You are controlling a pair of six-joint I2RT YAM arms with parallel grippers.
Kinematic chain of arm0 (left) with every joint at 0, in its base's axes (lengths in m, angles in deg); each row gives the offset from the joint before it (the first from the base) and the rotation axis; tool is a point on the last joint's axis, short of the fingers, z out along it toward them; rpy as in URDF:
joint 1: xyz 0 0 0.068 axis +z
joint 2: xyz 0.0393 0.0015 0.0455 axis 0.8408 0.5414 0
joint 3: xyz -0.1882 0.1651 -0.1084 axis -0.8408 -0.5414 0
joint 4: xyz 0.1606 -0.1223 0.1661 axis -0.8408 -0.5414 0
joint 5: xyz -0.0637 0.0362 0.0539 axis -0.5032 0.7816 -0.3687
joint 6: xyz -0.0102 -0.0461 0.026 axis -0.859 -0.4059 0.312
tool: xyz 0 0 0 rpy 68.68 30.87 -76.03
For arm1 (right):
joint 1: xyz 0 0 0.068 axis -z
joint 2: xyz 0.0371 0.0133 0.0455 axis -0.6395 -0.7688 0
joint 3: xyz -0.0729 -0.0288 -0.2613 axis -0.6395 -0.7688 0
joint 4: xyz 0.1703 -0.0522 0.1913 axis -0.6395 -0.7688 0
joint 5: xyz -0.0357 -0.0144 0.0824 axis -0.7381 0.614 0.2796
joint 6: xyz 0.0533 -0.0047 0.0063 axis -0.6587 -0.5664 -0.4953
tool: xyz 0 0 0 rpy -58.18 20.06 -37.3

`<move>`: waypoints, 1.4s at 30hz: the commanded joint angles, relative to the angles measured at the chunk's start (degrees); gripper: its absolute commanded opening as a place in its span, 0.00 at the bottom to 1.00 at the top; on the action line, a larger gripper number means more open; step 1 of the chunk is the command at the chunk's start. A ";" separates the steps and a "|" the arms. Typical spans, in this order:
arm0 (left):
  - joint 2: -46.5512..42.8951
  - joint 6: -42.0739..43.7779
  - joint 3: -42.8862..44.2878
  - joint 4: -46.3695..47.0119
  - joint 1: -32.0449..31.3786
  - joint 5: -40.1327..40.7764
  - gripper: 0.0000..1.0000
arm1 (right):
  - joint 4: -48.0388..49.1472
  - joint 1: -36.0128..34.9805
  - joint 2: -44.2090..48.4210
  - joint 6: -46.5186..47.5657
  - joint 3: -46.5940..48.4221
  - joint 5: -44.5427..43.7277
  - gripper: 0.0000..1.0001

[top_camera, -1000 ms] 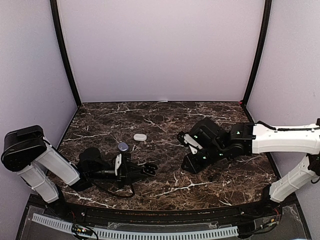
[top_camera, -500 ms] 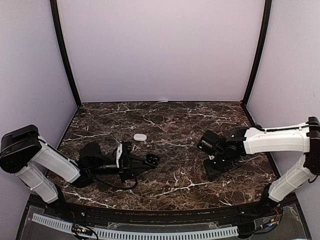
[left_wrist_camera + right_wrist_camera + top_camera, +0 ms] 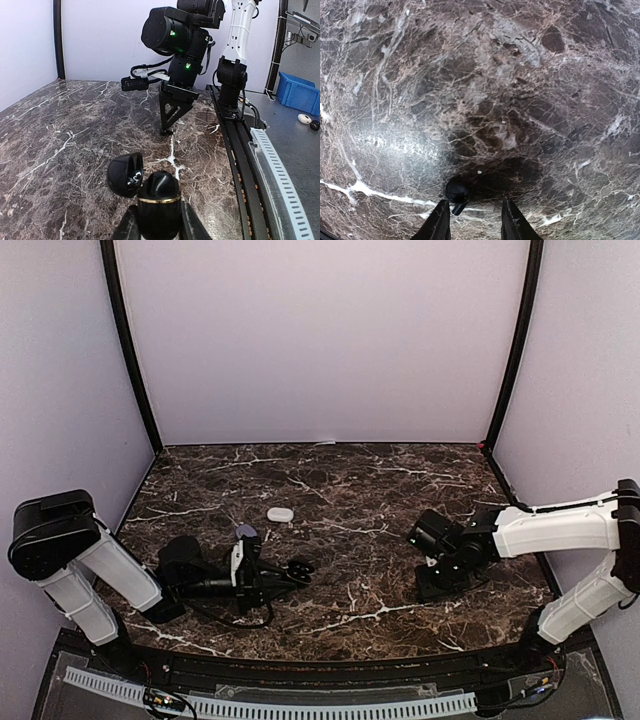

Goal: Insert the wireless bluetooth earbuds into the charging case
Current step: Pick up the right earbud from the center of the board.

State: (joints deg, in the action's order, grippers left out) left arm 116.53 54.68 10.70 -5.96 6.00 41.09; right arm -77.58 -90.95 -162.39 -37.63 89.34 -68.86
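Observation:
My left gripper is shut on a black charging case with a gold ring. Its lid hangs open to the left. In the top view this gripper lies low over the table, left of centre. My right gripper points straight down at the marble on the right. In the right wrist view it is open, and a dark earbud lies on the table just off the tip of the left finger, not gripped. The right gripper also shows in the left wrist view.
A white pebble-shaped case lies on the dark marble table behind the left gripper. A purple-grey case sits close to the left wrist. Black frame posts and purple walls enclose the table. A blue bin stands beyond the table's near rail.
My right arm has pulled back to the right and come down with its tips at the table. My left gripper swung slightly away and back with the case.

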 commanded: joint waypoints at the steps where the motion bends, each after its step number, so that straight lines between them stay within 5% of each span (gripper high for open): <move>1: 0.23 0.92 0.43 2.61 0.16 -0.15 0.08 | 1.43 0.18 0.99 -1.00 -0.89 1.44 0.35; 42: 1.05 0.84 1.40 1.93 0.07 -1.64 0.08 | 4.32 0.23 -6.92 1.90 -0.04 2.00 0.23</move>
State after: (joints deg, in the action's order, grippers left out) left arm 118.70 55.07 11.36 -5.00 6.00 39.93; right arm -74.39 -90.95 -167.09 -36.58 89.39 -66.67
